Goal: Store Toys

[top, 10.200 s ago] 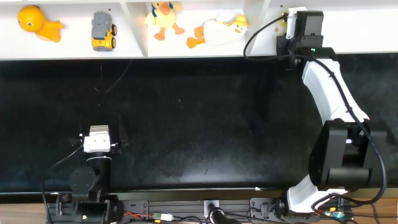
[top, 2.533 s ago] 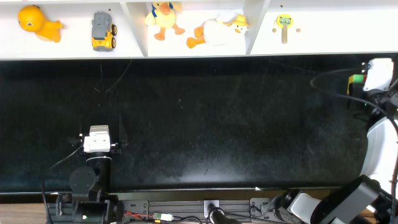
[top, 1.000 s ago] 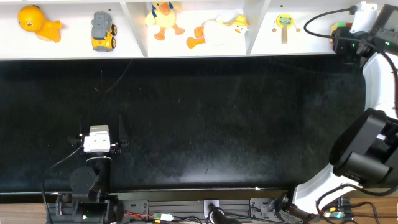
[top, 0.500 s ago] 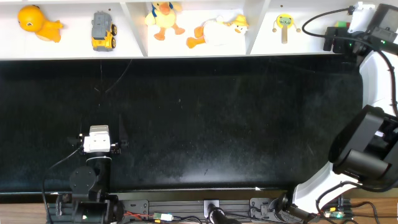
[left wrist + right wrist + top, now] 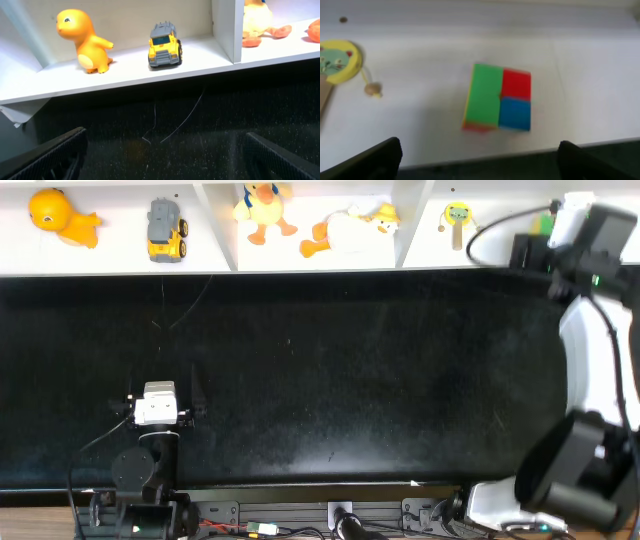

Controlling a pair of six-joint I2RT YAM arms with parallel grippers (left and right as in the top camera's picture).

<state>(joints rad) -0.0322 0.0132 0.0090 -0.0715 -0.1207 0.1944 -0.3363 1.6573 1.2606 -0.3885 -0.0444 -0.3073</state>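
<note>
The cube (image 5: 499, 98) sits flat on the shelf (image 5: 420, 130) near the rattle (image 5: 337, 62), clear of the right claw (image 5: 480, 156), whose fingers are spread wide and empty (a stored toy needs no grip); the left claw (image 5: 160, 155) hangs equally wide and empty above the bench (image 5: 200, 125).

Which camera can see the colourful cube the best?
The right wrist view: the cube lies whole on the white shelf, green, red and blue faces plain. In the top view the right arm covers it, bar a green sliver. The left wrist view faces the shelf's other end.
</note>
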